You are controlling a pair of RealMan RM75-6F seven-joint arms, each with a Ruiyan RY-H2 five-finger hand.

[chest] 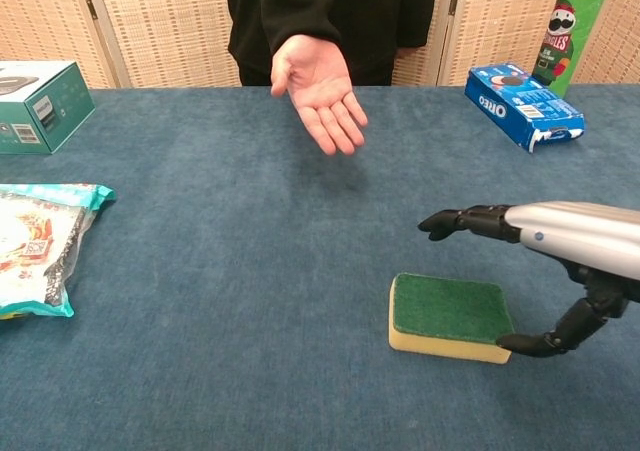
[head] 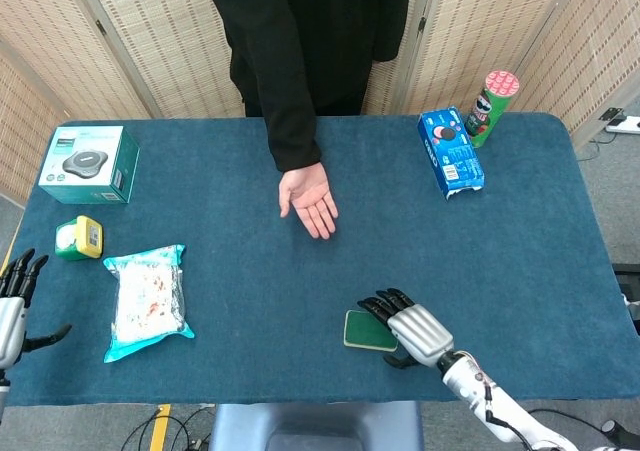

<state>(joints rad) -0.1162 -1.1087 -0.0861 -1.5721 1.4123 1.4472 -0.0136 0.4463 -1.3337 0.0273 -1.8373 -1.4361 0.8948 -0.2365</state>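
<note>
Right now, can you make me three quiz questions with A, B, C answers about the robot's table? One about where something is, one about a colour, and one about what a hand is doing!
1. Where does the chips can stand?
A. Far corner beside the blue cookie box
B. On the teal box
C. Next to the sponge

2. What colour is the top of the sponge?
A. Red
B. Green
C. White

3. What is the robot's right hand doing?
A. Lifting the sponge high
B. Lying flat on the cookie box
C. Reaching around the sponge with fingers apart, sponge on the table

Answers:
1. A, the head view shows the can right by the cookie box at the far edge.
2. B, its top is green over a yellow body.
3. C, the fingers spread above the sponge while the thumb sits at its side; a grip cannot be told.
</note>
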